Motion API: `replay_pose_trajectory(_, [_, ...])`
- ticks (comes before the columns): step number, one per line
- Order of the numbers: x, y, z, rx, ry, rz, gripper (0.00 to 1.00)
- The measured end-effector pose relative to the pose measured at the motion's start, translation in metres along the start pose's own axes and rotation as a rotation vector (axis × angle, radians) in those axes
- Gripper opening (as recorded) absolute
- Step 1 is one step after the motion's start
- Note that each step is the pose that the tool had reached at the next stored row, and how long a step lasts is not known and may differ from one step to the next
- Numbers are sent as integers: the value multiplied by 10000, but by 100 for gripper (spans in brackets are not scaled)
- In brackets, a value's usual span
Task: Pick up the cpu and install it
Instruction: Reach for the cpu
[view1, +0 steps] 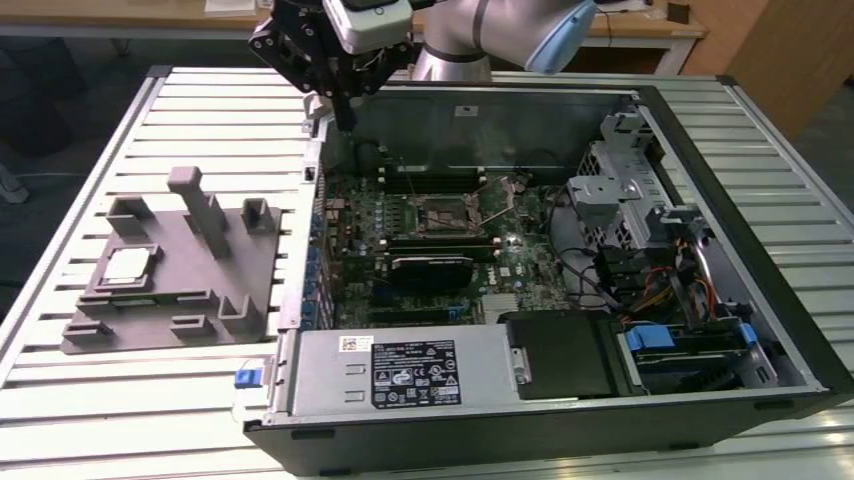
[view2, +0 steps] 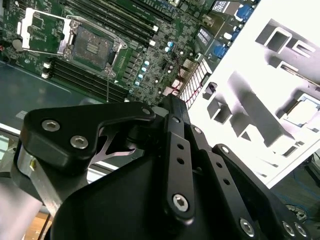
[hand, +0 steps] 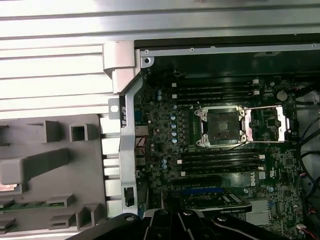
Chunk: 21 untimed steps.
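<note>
One tool (view1: 343, 120) hangs at upper centre of the exterior view, over the top-left rim of the open computer case (view1: 747, 250); it is clenched. The cpu (view1: 127, 263) lies flat on a grey holder (view1: 200, 300) on the slatted table (view1: 187, 110), at middle left, well apart from the tool. The socket (view1: 443, 212) lies uncovered, mid-board.

The cpu (view1: 127, 265) is silvery-grey with a pale rim, on a matte grey holder (view1: 200, 300). The table (view1: 80, 400) is pale metal, striped by parallel slats. The motherboard (view1: 400, 215) is dark green, its RAM sticks (view1: 434, 244) black. The gripper (view1: 344, 125) is black, the arm (view1: 467, 40) silver with a light-blue cap. 3 blue tabs sit against the black case (view1: 534, 440).
</note>
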<state>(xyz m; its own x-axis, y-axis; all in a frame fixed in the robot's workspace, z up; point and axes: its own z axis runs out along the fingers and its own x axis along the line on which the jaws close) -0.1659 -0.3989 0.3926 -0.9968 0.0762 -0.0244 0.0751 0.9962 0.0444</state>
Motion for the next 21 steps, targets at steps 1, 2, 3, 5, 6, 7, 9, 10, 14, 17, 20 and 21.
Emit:
replay_pose_trajectory(1, [5,-1,0,-1,0,0,11])
replay_pose_trajectory(2, [11,-1,0,0,0,0,11])
replay_pose_trajectory(3, [17,-1,0,-1,-1,0,11])
replay_pose_trajectory(5, [27,-2,0,0,0,0,11])
replay_pose_trajectory(6, [32,-2,0,0,-1,0,11])
replay_pose_trajectory(7, [37,-3,0,0,0,0,11])
replay_pose_trajectory(9, [46,-3,0,0,0,0,11])
replay_pose_trajectory(10, [51,-4,0,0,0,0,11])
replay_pose_trajectory(14, [73,-6,1,0,0,0,11])
replay_pose_trajectory(17, [93,-7,1,0,0,0,11])
replay_pose_trajectory(20, [116,-9,1,-1,-1,-1,11])
replay_pose_trajectory(21, [122,-9,2,-1,-1,0,11])
